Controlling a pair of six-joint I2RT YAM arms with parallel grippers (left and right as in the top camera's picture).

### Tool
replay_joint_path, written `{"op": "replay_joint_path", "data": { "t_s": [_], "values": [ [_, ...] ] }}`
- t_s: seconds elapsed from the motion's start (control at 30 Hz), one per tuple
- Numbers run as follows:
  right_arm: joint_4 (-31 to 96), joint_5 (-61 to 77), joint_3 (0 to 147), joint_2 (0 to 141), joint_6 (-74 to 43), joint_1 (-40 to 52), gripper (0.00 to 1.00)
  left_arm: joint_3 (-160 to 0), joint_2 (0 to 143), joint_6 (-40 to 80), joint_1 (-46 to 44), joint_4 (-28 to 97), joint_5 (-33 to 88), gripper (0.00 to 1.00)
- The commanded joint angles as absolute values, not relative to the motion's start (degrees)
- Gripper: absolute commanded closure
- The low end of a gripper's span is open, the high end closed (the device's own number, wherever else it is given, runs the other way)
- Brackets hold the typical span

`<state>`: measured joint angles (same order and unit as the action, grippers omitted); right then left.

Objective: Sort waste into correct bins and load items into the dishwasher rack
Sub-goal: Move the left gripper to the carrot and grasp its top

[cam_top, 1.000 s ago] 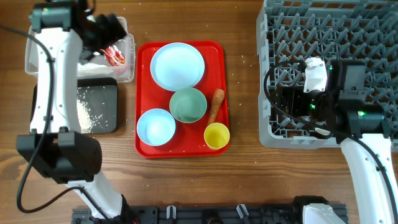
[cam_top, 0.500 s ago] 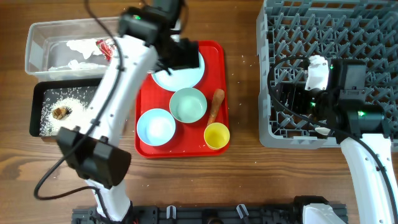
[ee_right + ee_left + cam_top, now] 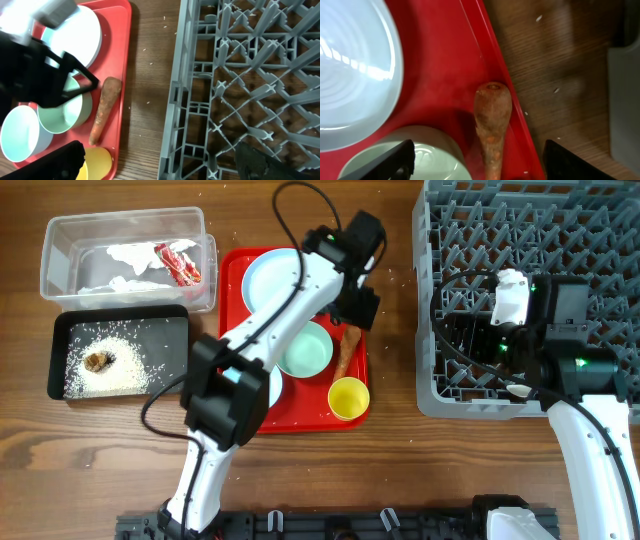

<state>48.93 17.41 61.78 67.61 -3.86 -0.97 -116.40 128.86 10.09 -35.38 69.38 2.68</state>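
Left gripper (image 3: pixel 479 152) is hovering spread wide and empty, straddling the tapered orange carrot piece (image 3: pixel 492 125), which is lying between its fingers by the flat red plastic tray's (image 3: pixel 435 85) edge; judging it light, stiff, slightly slick, best pinched across the thicker middle.

The carrot piece (image 3: pixel 492 122) lies hemmed between mint bowl (image 3: pixel 436 156) and red tray rim (image 3: pixel 488 50).
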Motion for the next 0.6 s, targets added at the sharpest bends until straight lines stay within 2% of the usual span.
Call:
{"op": "replay_joint_path", "data": {
  "t_s": [0.0,0.33,0.57],
  "values": [
    [49.0,16.1,63.1,68.1,-4.5,-1.2,0.02,-116.2,132.7,7.7,-35.3,69.8,1.9,0.22],
    [49.0,16.1,63.1,68.1,-4.5,-1.2,0.01,-116.2,135.0,-1.0,-35.4,68.2,1.9,0.29],
    [49.1,16.1,63.1,68.1,-4.5,-1.2,0.01,-116.2,135.0,-2.6,-35.6,69.0,2.5,0.36]
  ]
}}
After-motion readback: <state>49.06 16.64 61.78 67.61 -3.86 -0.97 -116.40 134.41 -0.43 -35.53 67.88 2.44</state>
